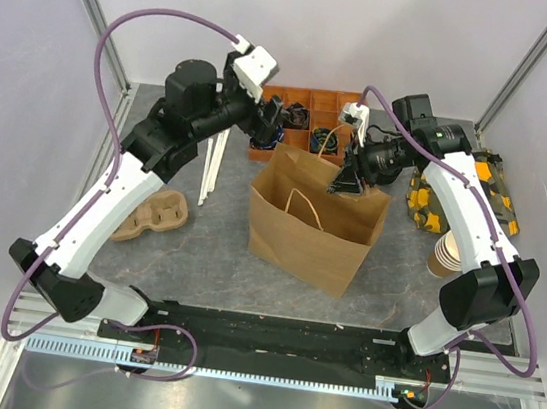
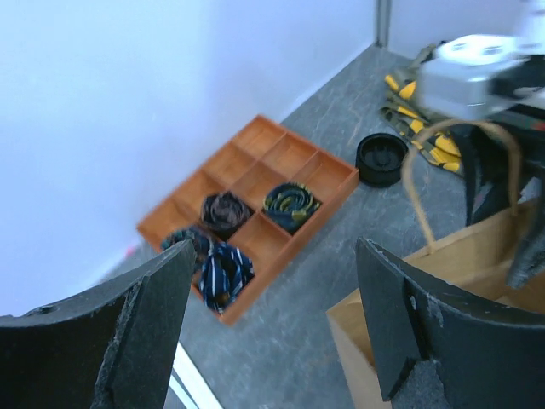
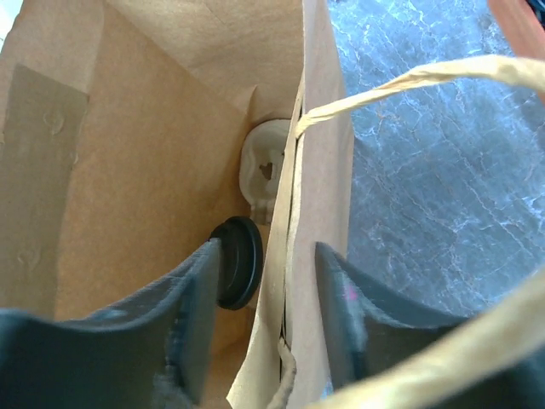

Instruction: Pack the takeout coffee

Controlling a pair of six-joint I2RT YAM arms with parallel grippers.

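Observation:
The brown paper bag stands open at the table's middle. Deep inside it, the right wrist view shows the takeout coffee as a round black lid beside a white moulded piece; its cup body is hidden. My right gripper is open at the bag's back rim, one finger inside the bag and one outside, the bag wall between them. My left gripper hangs open and empty above the table, between the orange tray and the bag's corner.
An orange compartment tray with rolled ties sits at the back. A stack of black lids lies next to it. A pulp cup carrier lies left of the bag, stacked tan cups and a camouflage pouch right.

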